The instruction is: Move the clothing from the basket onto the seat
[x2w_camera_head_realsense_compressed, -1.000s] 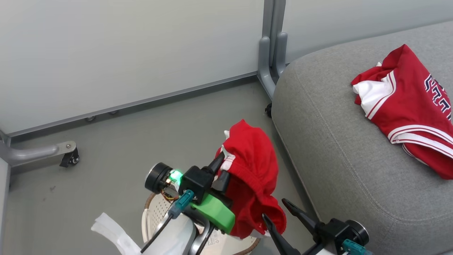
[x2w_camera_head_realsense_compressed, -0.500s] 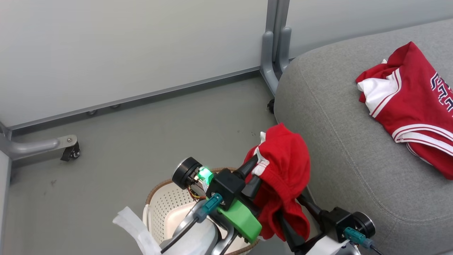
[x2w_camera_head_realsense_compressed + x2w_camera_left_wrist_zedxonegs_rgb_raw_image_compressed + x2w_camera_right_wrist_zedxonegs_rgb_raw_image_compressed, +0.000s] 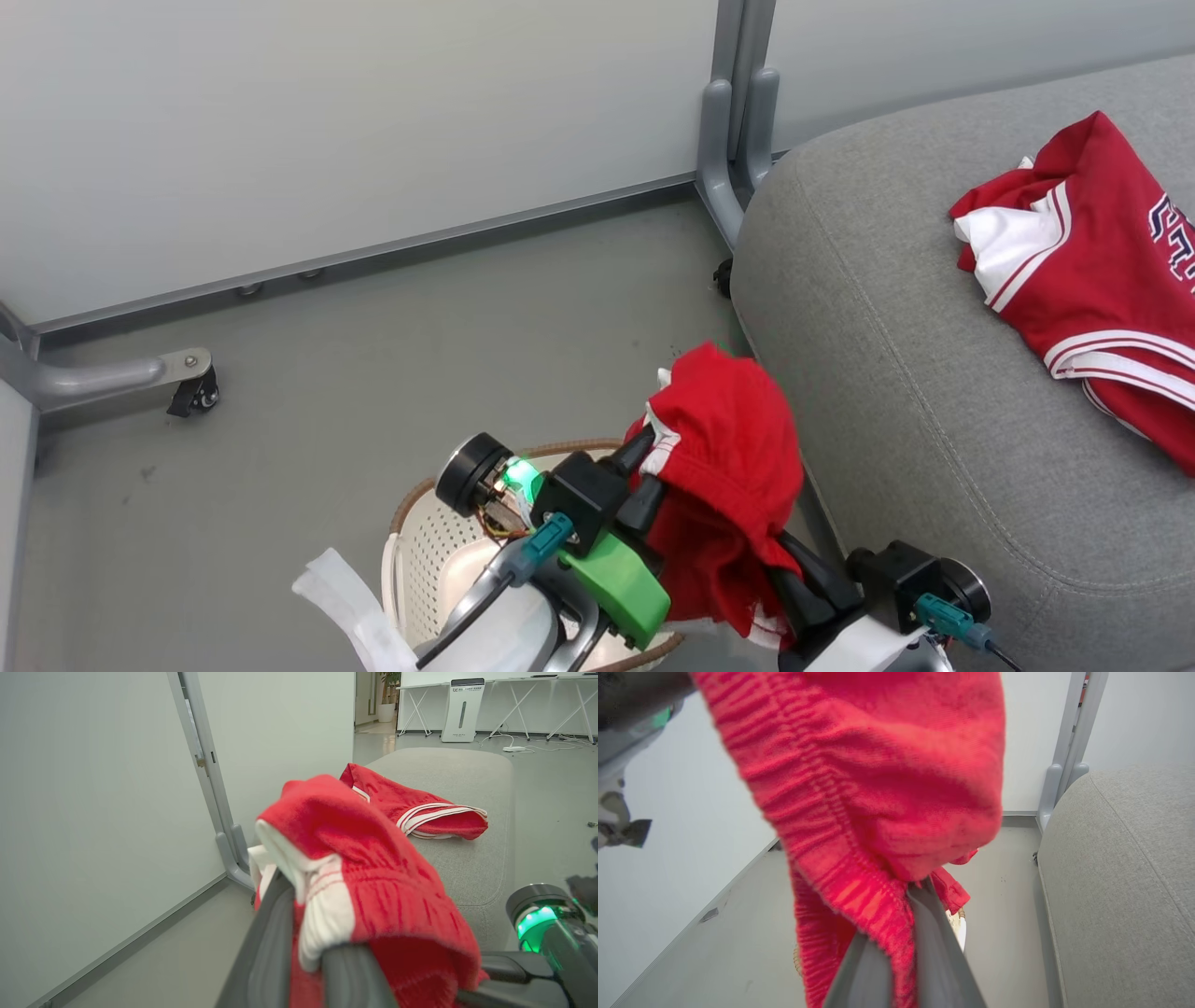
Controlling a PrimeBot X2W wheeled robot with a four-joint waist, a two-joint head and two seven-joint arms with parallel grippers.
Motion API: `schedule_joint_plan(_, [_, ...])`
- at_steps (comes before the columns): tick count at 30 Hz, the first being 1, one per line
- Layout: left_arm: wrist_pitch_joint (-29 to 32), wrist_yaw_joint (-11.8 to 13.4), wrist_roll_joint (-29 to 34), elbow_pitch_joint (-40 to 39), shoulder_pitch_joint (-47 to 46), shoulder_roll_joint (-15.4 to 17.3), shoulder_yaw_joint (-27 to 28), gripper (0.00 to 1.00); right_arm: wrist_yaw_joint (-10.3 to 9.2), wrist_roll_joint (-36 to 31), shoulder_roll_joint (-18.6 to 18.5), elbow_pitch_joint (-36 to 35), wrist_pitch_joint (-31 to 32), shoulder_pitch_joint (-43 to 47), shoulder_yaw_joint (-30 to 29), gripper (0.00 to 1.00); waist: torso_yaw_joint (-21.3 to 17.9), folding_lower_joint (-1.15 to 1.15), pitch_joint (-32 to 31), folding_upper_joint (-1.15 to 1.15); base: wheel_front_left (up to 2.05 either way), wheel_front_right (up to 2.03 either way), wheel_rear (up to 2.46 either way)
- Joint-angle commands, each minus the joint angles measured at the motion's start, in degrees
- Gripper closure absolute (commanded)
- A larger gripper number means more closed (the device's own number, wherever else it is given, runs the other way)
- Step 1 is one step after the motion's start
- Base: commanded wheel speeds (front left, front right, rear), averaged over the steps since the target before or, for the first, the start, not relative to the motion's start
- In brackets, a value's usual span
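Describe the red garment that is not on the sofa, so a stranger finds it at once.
Find the large grey fabric sofa cushion. Off its left edge, near the small cream perforated plastic basket, is a bunched red garment with white trim. Unlike the lettered red garment lying on the cushion, it hangs in the air.

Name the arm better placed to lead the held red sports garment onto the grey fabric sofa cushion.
Right, probably: the right gripper, shut on the garment, is nearer the cushion than the left gripper.

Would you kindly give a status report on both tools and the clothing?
Left tool shut on red white-trimmed sports garment. Right tool shut on its lower edge. Other red lettered garment on grey sofa cushion. Nothing blocking.
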Motion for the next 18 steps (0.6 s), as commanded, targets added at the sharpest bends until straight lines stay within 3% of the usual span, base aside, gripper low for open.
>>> schedule_joint_plan(1, [-0.36,0.33,-0.04,0.36,0.86,0.50,0.27,1.00,-0.06,0.37,-0.06,-0.56,-0.01,0.06,-0.26,1.00,-0.03,0.00,0.04,0.00,0.00,0.00,0.00])
schedule_joint_plan(5, [-0.82,1.03,-0.13,1.18,1.02,1.06,0.68,1.00,-0.06,2.09,0.17,-1.67,-0.01,0.60,-0.77,1.00,-0.07,0.00,0.12,0.00,0.00,0.00,0.00])
schedule_joint_plan(6, [-1.02,1.40,0.06,1.41,1.08,1.19,0.76,0.54,-0.06,2.59,0.21,-2.06,-0.01,0.71,-0.82,1.00,-0.07,0.00,0.12,0.00,0.00,0.00,0.00])
schedule_joint_plan(7, [-1.17,1.73,0.30,1.57,1.12,1.26,0.84,0.00,-0.06,3.01,0.21,-2.33,-0.02,0.79,-0.80,1.00,-0.07,0.00,0.11,0.00,0.00,0.00,0.00])
schedule_joint_plan(18, [-1.18,0.92,-0.16,4.39,1.96,1.75,-0.84,0.00,-0.06,8.01,-1.07,-5.41,-0.01,1.28,1.32,1.00,0.11,0.00,-0.05,0.00,0.00,0.00,0.00])
